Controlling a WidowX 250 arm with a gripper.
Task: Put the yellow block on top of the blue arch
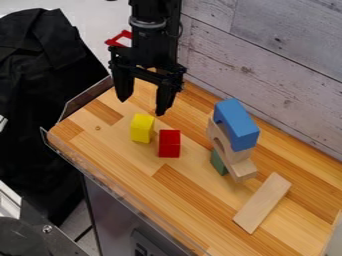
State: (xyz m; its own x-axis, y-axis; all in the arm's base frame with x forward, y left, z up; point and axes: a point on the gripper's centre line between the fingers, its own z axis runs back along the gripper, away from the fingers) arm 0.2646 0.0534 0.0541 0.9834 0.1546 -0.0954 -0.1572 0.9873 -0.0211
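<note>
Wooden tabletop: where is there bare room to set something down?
Bare wood lies between the red block and the plank. Crowded: below the hand, by the yellow block, and around the stack under the blue arch.

We see the black gripper (142,106) hanging over the worktop (93,142), its jaws spread apart, near the yellow block (141,128). Just beside that block we find a red block (169,144). Farther right in our view, the blue arch (237,125) tops a stack of plain wooden pieces (239,171), with a green block (218,162) low down there, and we spot a plain plank (262,202) lying flat nearby
</note>
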